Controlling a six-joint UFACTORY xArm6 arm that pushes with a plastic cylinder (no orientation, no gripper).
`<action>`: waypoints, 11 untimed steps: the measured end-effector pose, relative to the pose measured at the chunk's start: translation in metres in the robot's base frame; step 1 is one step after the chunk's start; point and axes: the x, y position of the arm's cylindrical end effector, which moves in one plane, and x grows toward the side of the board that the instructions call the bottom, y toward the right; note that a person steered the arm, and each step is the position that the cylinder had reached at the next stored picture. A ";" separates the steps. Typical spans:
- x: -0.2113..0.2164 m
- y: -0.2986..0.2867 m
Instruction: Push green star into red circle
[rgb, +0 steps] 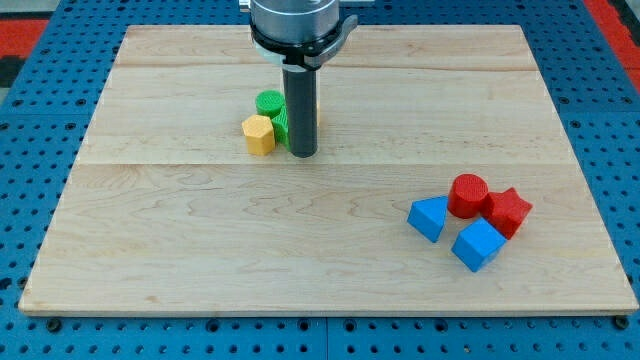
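My tip (303, 153) rests on the wooden board (200, 230) at the view's upper middle. It stands just right of a green star (280, 128), which the rod partly hides. A green cylinder (268, 103) sits just above the star and a yellow hexagon (259, 134) just left of it. A sliver of yellow shows behind the rod's right side. The red circle (468, 195) lies far off at the view's lower right.
A red star (509, 211) touches the red circle's right side. Two blue blocks lie by it, one (429, 218) to its lower left and one (477, 244) below it. A blue pegboard (600, 90) surrounds the board.
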 end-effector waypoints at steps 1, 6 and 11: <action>0.000 0.000; 0.054 -0.078; -0.047 -0.044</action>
